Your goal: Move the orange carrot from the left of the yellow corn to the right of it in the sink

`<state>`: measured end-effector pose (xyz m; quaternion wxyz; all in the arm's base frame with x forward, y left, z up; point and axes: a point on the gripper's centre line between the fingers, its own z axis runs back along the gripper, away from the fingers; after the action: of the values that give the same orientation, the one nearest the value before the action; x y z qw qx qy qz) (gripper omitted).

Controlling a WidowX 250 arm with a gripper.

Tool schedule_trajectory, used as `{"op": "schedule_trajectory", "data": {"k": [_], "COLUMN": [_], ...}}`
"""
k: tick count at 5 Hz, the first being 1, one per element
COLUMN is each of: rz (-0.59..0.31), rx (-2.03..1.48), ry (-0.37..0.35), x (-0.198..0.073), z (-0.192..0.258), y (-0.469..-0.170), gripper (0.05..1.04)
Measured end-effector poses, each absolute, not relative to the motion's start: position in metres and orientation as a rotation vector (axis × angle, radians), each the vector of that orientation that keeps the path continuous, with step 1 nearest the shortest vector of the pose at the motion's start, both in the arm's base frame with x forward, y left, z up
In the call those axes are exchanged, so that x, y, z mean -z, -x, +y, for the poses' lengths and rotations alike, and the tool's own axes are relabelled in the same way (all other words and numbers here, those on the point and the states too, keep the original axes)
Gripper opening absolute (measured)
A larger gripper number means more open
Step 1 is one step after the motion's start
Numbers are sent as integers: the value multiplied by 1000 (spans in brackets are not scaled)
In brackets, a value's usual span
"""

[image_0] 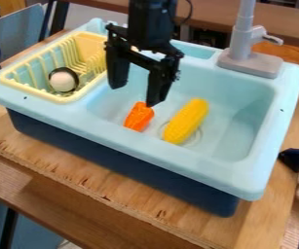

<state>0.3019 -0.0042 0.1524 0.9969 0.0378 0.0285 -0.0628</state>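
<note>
The black gripper [133, 96] hangs over the left half of the light blue sink basin, its two fingers spread apart with nothing between them. Just below its right finger, an orange pepper-like toy [139, 116] lies in the basin near the front wall. To the right of that, a yellow corn cob [187, 121] rests at a slant over the drain. The sink [153, 144] is a light blue tub with a dark blue base.
A yellow dish rack [42, 92] sits at the sink's left, holding a white round object with a dark rim [63, 80]. A grey faucet [246, 51] rises from the back right rim. Dark blue clamp-like parts [298, 160] stand at the right edge.
</note>
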Motion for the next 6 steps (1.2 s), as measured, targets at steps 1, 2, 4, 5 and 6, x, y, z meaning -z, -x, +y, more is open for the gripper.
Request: {"op": "schedule_trajectory", "data": {"k": [1,2,4,5,6], "rz": [24,2,48,62,94], "rx": [90,96,103,97,96], "ry": [-27,-1,57,64,64], "x": [-134,-124,-89,-82,-72], "z": [5,2,8,13,14], "y": [-301,-308,-330,-338,-345], "gripper": [999,999,999,999,972]}}
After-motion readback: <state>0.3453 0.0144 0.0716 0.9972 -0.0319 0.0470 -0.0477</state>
